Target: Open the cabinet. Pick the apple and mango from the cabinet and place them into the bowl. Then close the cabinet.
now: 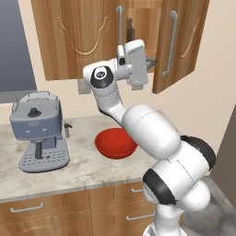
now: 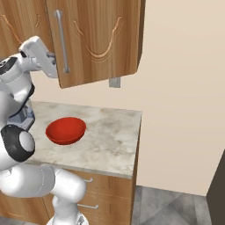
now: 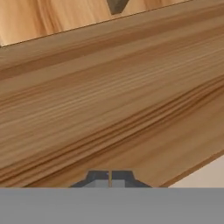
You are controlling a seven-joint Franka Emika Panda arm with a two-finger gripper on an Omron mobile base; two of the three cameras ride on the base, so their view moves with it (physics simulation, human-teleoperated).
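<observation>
Jaws together at cabinet (image 1: 78, 37) door edge

The arm (image 1: 152, 133) consists of glossy white rounded shells joined by black rings. A black round cap marks one joint. The hand housing is a white box; the fingertips (image 3: 109, 178) are dark grey.

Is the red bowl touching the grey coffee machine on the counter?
Apart. In the left base view the bowl and the coffee machine stand with a clear strip of bare counter between them.
</observation>
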